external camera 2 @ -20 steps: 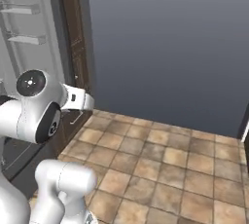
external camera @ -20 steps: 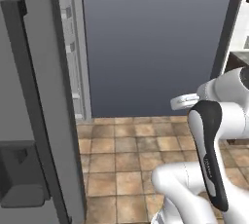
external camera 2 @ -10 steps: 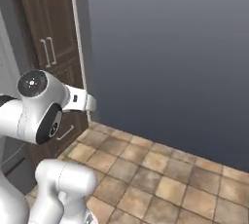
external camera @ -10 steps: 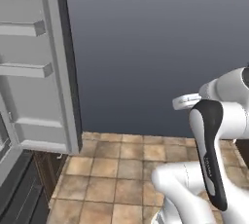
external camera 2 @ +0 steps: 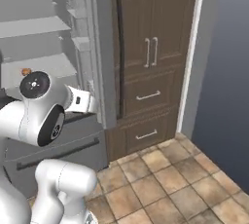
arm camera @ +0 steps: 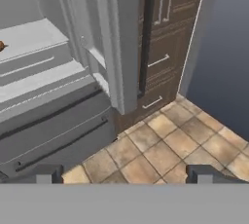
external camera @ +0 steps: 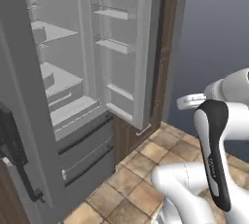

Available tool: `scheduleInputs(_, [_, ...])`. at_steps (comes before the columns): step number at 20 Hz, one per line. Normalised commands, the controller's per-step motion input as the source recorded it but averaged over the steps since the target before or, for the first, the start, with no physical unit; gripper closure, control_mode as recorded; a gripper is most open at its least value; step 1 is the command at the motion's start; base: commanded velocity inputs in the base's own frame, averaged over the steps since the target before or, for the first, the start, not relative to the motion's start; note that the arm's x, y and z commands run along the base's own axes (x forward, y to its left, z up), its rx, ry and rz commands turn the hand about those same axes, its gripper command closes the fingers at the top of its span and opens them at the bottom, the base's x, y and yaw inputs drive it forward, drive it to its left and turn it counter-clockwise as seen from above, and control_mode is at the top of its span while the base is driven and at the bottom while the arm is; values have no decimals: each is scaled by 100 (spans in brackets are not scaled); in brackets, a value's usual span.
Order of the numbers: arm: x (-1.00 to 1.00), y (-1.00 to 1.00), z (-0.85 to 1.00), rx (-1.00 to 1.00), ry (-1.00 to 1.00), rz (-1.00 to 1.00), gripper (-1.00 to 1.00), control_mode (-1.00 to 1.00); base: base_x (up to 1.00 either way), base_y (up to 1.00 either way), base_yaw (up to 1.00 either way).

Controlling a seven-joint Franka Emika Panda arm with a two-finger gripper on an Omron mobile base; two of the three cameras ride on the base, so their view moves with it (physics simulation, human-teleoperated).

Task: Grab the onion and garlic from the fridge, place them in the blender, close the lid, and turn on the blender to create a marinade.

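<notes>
The grey fridge [external camera: 58, 79] stands open ahead, its inner shelves [external camera 2: 44, 65] bare grey. A small orange-brown onion [external camera 2: 26, 72] rests on a middle shelf, and it also shows at the far left edge of the hand view as the onion [arm camera: 1, 46]. My gripper [arm camera: 125, 174] hangs well back from the fridge [arm camera: 44, 72], above the floor tiles. Its two dark fingertips [arm camera: 44, 173] stand wide apart, open, with nothing between them. The garlic, the blender and the lid are out of view.
The right fridge door [external camera: 126, 47] swings out toward me, and the left door with its black bar handle [external camera: 14, 155] stands close at the left. Brown wooden cabinets and drawers [external camera 2: 146, 72] flank the fridge. Tan floor tiles [external camera 2: 160, 179] and a dark blue-grey wall [external camera 2: 228, 72] lie to the right.
The whole picture has swung round: the cameras have turned from the blank dark wall to face the open fridge and the cabinets. The gripper stays open.
</notes>
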Motion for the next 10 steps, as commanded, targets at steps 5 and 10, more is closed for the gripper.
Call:
scheduleInputs(5, [0,0,0,0,0,0,-100,100,12,-2,98])
scheduleInputs(10, [0,0,0,0,0,0,-100,100,98,-38,55])
